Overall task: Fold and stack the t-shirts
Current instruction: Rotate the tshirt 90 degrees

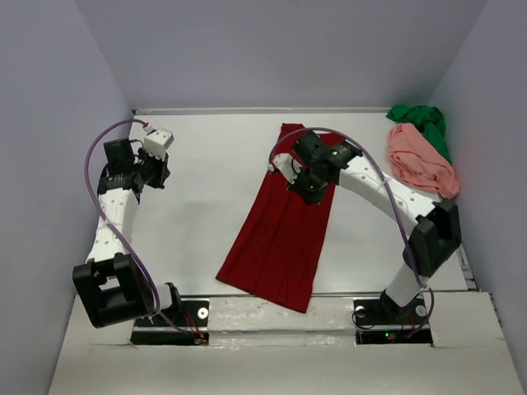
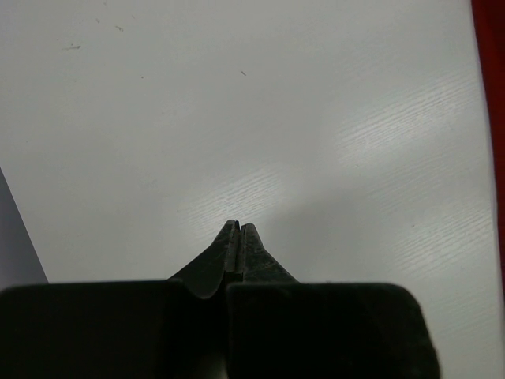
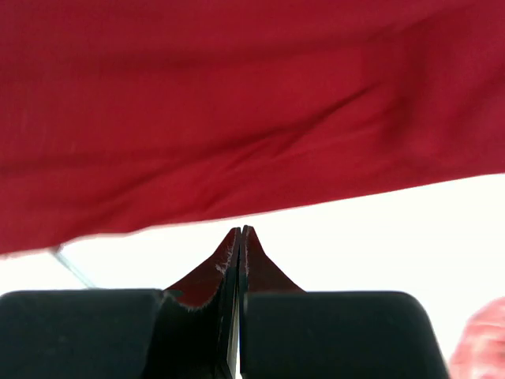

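Overhead alone shows green t-shirt beside pink t-shirt

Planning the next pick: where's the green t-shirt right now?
Top view: the green t-shirt is bunched in the table's far right corner, touching the salmon pink t-shirt.
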`<move>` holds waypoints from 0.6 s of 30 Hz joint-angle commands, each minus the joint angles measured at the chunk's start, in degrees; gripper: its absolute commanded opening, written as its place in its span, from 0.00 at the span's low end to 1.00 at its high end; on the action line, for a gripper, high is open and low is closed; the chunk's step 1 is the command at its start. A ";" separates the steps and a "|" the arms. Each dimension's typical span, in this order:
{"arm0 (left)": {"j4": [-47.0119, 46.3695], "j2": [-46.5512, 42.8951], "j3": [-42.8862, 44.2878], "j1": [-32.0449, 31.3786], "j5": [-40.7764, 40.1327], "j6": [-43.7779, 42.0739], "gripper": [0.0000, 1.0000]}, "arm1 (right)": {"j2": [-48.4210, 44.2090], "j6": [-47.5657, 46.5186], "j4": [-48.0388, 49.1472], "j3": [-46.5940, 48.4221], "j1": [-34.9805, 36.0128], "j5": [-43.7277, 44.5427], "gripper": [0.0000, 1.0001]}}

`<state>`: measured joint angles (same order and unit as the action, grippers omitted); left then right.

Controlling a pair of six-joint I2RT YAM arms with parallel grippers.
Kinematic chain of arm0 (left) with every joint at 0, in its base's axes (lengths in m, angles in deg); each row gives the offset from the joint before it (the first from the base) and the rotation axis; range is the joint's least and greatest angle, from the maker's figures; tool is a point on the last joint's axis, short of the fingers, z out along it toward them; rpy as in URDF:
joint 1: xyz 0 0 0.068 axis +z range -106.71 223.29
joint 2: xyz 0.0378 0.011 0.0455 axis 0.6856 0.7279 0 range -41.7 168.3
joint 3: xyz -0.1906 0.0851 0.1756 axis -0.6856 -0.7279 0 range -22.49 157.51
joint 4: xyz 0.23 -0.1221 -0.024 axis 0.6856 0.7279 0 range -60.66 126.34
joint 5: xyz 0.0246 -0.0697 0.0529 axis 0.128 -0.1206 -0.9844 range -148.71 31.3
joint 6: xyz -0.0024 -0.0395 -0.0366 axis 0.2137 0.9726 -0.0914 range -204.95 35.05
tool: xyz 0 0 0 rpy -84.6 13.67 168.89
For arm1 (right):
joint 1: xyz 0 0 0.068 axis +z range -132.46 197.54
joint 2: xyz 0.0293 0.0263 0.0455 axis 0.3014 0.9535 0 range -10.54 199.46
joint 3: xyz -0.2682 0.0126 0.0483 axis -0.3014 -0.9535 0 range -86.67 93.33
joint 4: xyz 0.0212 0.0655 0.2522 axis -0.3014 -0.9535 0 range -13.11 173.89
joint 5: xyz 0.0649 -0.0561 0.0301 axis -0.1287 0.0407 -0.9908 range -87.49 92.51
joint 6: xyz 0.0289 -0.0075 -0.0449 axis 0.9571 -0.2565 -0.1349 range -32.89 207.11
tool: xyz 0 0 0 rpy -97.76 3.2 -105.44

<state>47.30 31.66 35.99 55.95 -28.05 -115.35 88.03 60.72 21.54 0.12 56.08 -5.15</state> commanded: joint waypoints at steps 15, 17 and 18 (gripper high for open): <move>0.77 1.43 -0.47 -1.15 2.22 -1.78 0.00 | 27.54 3.98 16.91 33.33 -18.07 17.16 0.00; 0.94 1.69 -0.38 -1.33 2.22 -1.95 0.00 | 32.10 4.42 15.07 36.69 -18.59 16.89 0.00; 1.03 1.96 -0.38 -1.50 2.22 -1.95 0.00 | 33.35 4.42 14.37 37.92 -19.29 16.37 0.00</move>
<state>48.20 33.30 35.99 55.06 -27.22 -116.50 119.37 63.74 37.02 30.65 36.85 11.29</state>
